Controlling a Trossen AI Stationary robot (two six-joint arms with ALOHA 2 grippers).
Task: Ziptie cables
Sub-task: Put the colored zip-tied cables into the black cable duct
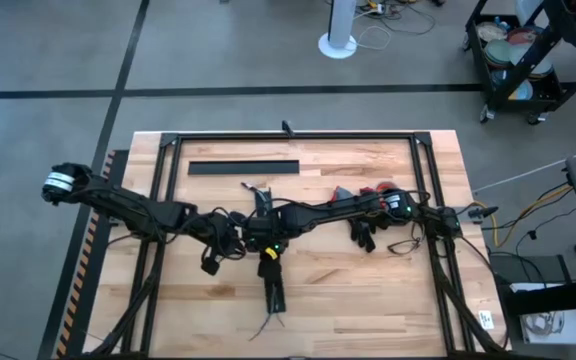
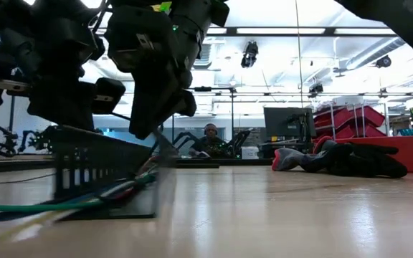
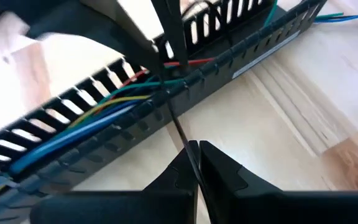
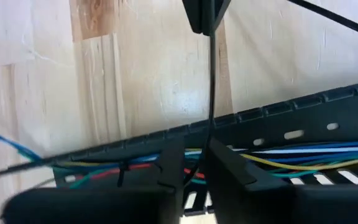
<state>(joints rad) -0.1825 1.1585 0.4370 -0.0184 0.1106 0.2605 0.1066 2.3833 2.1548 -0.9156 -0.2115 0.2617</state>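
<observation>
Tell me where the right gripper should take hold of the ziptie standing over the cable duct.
Probably the bare straight stretch of the ziptie between the duct wall and the left gripper, which is shut on its far end. There the strip is taut and clear; lower down it runs in among the cables. The right gripper should come from the duct side, opposite the left.

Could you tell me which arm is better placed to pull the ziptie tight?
Left, probably: the left gripper pinches the ziptie outside the duct, free to pull away; the right gripper sits over the duct.
</observation>
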